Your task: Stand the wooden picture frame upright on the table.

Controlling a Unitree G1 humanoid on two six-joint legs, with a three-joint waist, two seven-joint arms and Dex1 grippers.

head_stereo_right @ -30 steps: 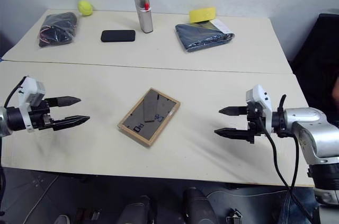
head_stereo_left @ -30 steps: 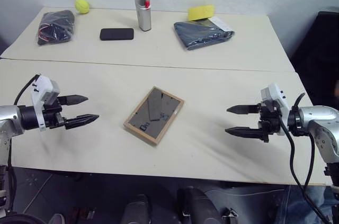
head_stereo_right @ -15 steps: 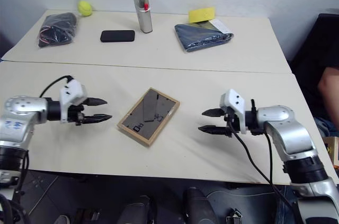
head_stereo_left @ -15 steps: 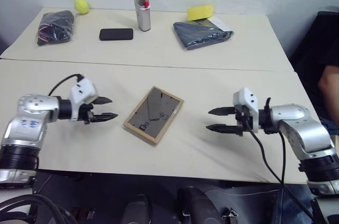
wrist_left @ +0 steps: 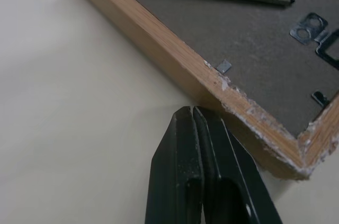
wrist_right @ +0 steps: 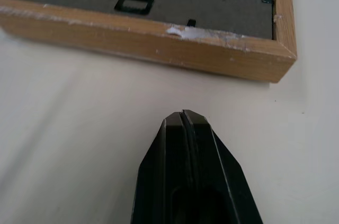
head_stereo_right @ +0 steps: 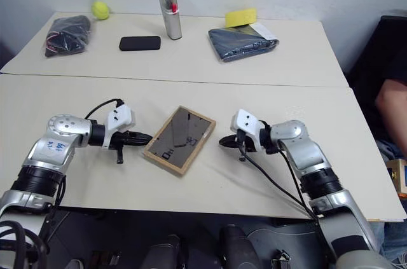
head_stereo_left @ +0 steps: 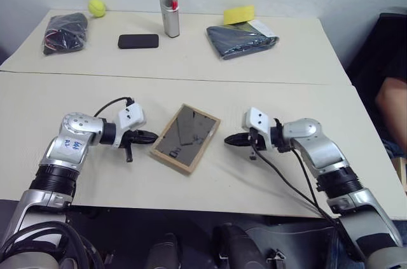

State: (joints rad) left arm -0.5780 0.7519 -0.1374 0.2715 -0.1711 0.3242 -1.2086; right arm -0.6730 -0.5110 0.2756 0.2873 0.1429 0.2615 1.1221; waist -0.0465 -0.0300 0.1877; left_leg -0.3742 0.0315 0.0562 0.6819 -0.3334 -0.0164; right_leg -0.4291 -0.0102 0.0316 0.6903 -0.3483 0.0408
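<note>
Mid-table, near the front edge, frame [head_stereo_left: 186, 138] lies face down on table [head_stereo_left: 273, 173]. Left gripper [head_stereo_left: 151, 135] and right gripper [head_stereo_left: 230, 141] flank it, fingers together, gripping nothing. Approach step; next likely turning the frame square.

Left gripper [head_stereo_left: 152, 135] closed, fingers pressed together, pointing toward right gripper [head_stereo_left: 227, 141], likewise closed and pointing back; both arms reach inward, forearms low.

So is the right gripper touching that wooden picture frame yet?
Apart. In the right wrist view, a strip of bare table lies between the shut right gripper and the wooden picture frame's side.
</note>
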